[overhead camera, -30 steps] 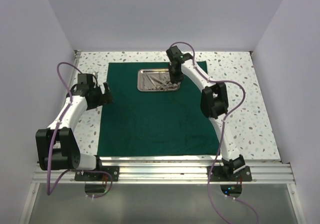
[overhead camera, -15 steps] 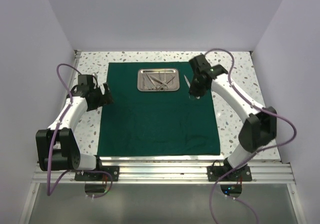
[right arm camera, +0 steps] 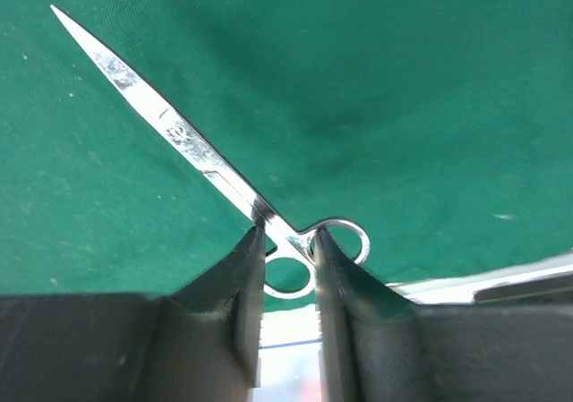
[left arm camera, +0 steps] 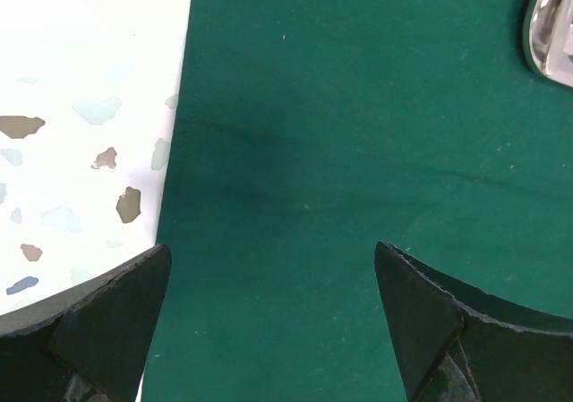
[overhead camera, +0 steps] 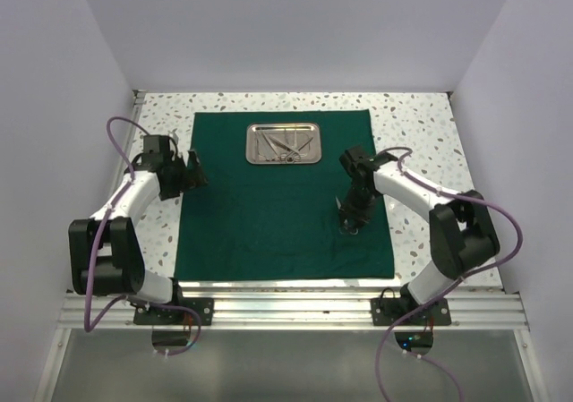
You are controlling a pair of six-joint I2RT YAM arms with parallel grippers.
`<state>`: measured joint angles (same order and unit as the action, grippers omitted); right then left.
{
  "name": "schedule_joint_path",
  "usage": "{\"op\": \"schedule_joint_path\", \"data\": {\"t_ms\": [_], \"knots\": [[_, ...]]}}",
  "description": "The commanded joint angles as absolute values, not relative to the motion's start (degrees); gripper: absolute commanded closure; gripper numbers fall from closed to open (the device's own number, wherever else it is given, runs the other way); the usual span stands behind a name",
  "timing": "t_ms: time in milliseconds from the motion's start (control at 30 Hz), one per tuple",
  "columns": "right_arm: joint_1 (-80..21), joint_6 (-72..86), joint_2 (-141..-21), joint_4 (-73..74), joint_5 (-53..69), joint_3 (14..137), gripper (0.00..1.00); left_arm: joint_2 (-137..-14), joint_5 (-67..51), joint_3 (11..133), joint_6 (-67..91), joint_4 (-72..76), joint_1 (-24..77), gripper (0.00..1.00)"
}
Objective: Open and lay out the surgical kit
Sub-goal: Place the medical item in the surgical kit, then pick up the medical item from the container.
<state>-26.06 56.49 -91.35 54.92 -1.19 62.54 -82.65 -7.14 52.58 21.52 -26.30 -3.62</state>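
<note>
The surgical kit's dark green cloth (overhead camera: 269, 214) lies spread flat on the table. Its steel tray (overhead camera: 252, 142) sits at the cloth's far middle with slim silver instruments (overhead camera: 285, 149) inside. My right gripper (overhead camera: 350, 220) hangs over the cloth's right part, nearer the front. In the right wrist view it (right arm camera: 286, 234) is shut on silver scissors (right arm camera: 192, 147), gripped just ahead of the ring handles, blades closed and pointing away over the cloth (right arm camera: 403, 89). My left gripper (overhead camera: 192, 171) is open over the cloth's left edge, nothing between its fingers (left arm camera: 421, 303); the tray's corner (left arm camera: 551, 35) shows at the upper right.
The speckled tabletop (overhead camera: 430, 169) borders the cloth on both sides and at the back. White walls close in the left, right and rear. An aluminium rail (overhead camera: 286, 308) runs along the near edge. Purple cables (overhead camera: 501, 232) loop from both arms.
My right arm has left the tray with the scissors, swung right, then come nearer to hang over the cloth's right front part. The left arm has hardly shifted.
</note>
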Motion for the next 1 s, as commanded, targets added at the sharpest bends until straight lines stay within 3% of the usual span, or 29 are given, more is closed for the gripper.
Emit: {"op": "schedule_joint_path", "data": {"t_ms": [0, 33, 67, 100, 300, 433, 533, 633, 767, 867, 967], "knots": [[-26.98, 55.12, -94.39, 51.51, 5.18, 62.93, 0.58, -83.49, -8.7, 53.35, 22.15, -23.64, -3.69, 0.0], [-27.07, 54.76, -95.26, 51.68, 6.23, 63.89, 0.31, -83.76, -8.7, 53.44, 22.15, -23.64, -3.69, 0.0], [-27.24, 54.41, -95.71, 52.38, 6.15, 64.59, 0.18, -84.02, -8.7, 53.7, 22.15, -23.56, -3.69, 0.0], [-27.33, 53.97, -95.97, 53.17, 6.15, 65.38, 0.11, -84.11, -8.61, 53.79, 22.15, -23.73, -3.69, 0.0], [-27.42, 46.77, -95.89, 63.26, 1.24, 80.11, 0.1, -83.15, -7.12, 55.28, 21.8, -25.31, -3.69, 0.0], [-27.25, 40.8, -98.25, 60.83, -1.75, 94.19, 0.13, -79.38, -4.06, 55.28, 23.46, -26.01, -3.69, 0.0], [-27.16, 35.17, -105.36, 57.23, -2.63, 106.46, 0.14, -69.11, 1.56, 55.29, 25.93, -24.62, -3.69, 0.0], [-27.25, 29.54, -115.43, 54.86, -2.55, 119.91, 0.15, -72.49, 5.36, 56.96, 29.25, -27.77, -4.48, 0.0], [-27.25, 25.41, -128.82, 53.26, -2.46, 134.88, 0.18, -79.9, -9.56, 55.66, 23.84, -29.2, -7.38, 0.0], [-26.99, 22.15, -137.01, 52.13, 1.04, 144.83, 0.24, -68.42, -11.32, 50.3, 25.15, -19.9, -7.38, 0.0], [-25.93, 23.38, -140.61, 48.0, 5.6, 145.28, 0.26, -72.66, -11.69, 54.22, 24.79, -25.03, -7.38, 0.01]]}}
